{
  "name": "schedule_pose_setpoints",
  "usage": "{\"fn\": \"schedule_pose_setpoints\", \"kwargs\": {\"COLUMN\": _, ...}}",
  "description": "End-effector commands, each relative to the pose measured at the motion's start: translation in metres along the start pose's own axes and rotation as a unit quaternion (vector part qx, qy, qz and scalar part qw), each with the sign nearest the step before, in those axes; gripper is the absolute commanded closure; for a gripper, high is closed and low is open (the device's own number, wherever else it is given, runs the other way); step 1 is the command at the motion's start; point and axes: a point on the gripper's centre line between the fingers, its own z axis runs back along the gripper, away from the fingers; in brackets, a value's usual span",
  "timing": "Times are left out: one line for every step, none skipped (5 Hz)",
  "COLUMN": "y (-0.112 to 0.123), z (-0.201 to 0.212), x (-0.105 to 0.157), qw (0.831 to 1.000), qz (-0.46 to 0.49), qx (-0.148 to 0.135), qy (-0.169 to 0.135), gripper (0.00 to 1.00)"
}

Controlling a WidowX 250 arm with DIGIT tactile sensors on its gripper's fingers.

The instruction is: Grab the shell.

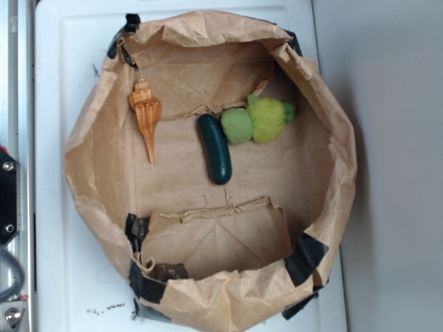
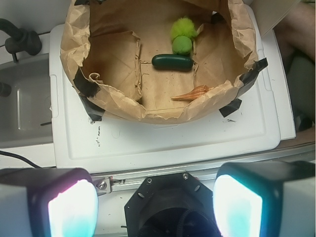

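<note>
Exterior view, left to right: a brown paper basin point(image 1: 97, 138), its rim taped with black, sits on a white tabletop point(image 1: 62, 69). On its floor near the left wall lies the shell point(image 1: 147, 114), ribbed top upward in the picture, thin spike pointing down. Well apart, near the middle, lies a dark green capsule point(image 1: 215, 149), touching a fuzzy yellow-green plush point(image 1: 257, 122). Wrist view shows the tool point(image 2: 155, 205) spread wide and holding nothing, well short of the basin.
</note>
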Motion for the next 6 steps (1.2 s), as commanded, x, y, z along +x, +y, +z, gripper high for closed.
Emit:
{"fn": "schedule_pose_setpoints", "kwargs": {"y": 0.000, "z": 0.000, "x": 0.000, "qw": 1.000, "qz": 0.000, "qx": 0.000, "qy": 0.000, "gripper": 0.00}}
{"fn": "schedule_pose_setpoints", "kwargs": {"y": 0.002, "z": -0.011, "x": 0.049, "qw": 0.997, "qz": 0.078, "qx": 0.009, "qy": 0.008, "gripper": 0.00}}
{"fn": "schedule_pose_setpoints", "kwargs": {"y": 0.008, "z": -0.018, "x": 0.098, "qw": 0.988, "qz": 0.151, "qx": 0.024, "qy": -0.001, "gripper": 0.00}}
{"fn": "schedule_pose_setpoints", "kwargs": {"y": 0.027, "z": -0.027, "x": 0.144, "qw": 0.962, "qz": 0.274, "qx": 0.014, "qy": -0.011, "gripper": 0.00}}
{"fn": "schedule_pose_setpoints", "kwargs": {"y": 0.027, "z": -0.027, "x": 0.144, "qw": 0.962, "qz": 0.274, "qx": 0.014, "qy": -0.011, "gripper": 0.00}}
{"fn": "schedule_pose_setpoints", "kwargs": {"y": 0.027, "z": -0.027, "x": 0.144, "qw": 0.962, "qz": 0.274, "qx": 0.014, "qy": -0.011, "gripper": 0.00}}
